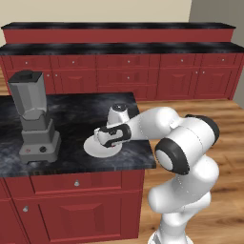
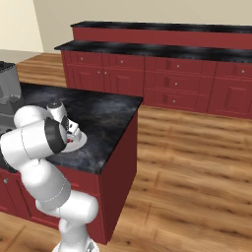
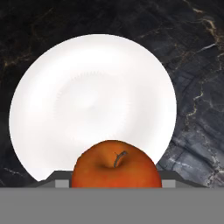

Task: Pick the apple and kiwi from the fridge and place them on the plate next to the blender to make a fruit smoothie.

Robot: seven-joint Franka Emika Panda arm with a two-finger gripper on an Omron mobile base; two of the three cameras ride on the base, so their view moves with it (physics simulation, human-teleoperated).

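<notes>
The red apple (image 3: 114, 168) sits low in the hand view, between my gripper's (image 3: 114, 183) fingers, which it mostly hides. The gripper is shut on it. Right beneath it lies the round white plate (image 3: 92, 100) on the black counter. In the left base view my gripper (image 1: 104, 139) hangs just over the plate (image 1: 93, 148), to the right of the grey blender (image 1: 34, 119). The right base view has the gripper (image 2: 74, 134) over the plate (image 2: 80, 141), with the blender (image 2: 7, 88) at the left edge. The kiwi and the fridge are out of view.
The plate rests on a dark marble island counter (image 1: 76, 114) whose right edge (image 1: 145, 133) is close by. Red cabinets with a black top (image 1: 124, 71) run along the back wall. Wooden floor (image 2: 197, 167) lies to the right.
</notes>
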